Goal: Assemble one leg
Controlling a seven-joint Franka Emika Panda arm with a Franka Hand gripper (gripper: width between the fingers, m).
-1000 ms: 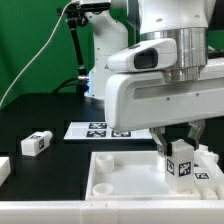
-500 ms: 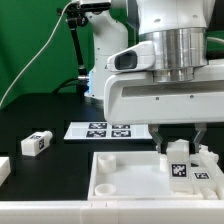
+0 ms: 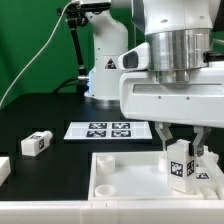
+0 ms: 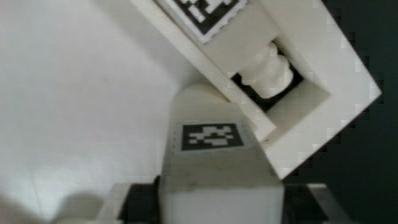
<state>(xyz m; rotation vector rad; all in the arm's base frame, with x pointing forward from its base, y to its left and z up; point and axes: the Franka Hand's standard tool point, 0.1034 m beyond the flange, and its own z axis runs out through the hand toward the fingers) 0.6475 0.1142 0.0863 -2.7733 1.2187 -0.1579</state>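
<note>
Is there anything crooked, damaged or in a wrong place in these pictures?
Nothing stands out. The gripper holds the leg about upright over the white panel, near its corner at the exterior view's right. A second leg lies loose on the black table, apart from the panel. No damage shows.

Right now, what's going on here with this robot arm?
The robot's end effector is shut on one leg, holding it upright at the white tray-like panel, near its corner on the exterior view's right. Whether it is seated there yet isn't clear. A second leg lies loose on the black table, apart from the marker board.
</note>
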